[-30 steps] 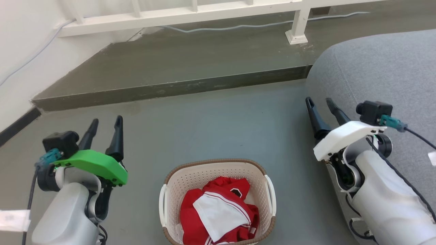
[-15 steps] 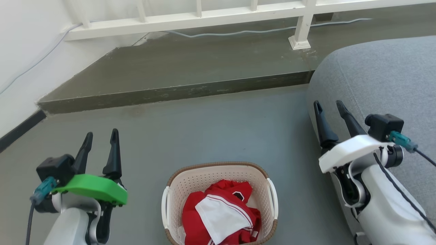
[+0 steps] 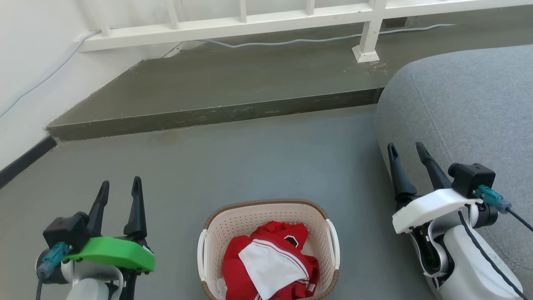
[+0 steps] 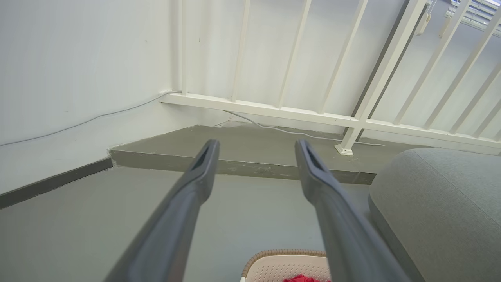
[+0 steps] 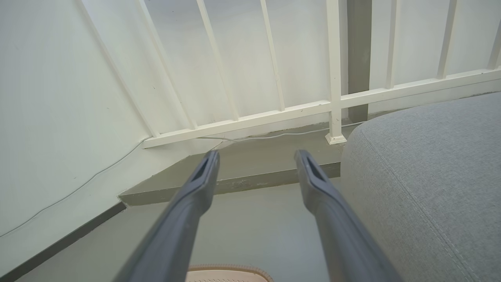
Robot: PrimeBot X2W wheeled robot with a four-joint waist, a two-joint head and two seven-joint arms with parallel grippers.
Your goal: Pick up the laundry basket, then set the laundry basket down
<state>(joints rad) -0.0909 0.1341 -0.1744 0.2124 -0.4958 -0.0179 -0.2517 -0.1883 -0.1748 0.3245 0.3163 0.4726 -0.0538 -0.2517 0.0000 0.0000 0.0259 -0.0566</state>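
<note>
Grey floor (image 3: 266, 158): the laundry basket (image 3: 245, 221) stands upright on it, touched by neither arm, its near end cut off by the frame.

Grey upholstered sofa (image 3: 466, 104): to the basket's right, apart from it.

Raised concrete step (image 3: 233, 83): beyond the basket, well apart.

White railing (image 3: 233, 23): on the step, farther from the basket still.

Basket itself: cream, perforated walls, brown woven-look rim, a white handle on each side.

Red-and-white garment (image 3: 266, 262): crumpled inside the basket.

Left gripper (image 3: 120, 182): left of the basket, clear of its handle. Fingers spread, nothing between them.

Right gripper (image 3: 404, 146): right of the basket and farther from it than the left one, close to the sofa's side. Fingers likewise parted, empty.

Thin grey cable (image 3: 291, 41): lying along the step under the railing, far beyond the basket.
</note>
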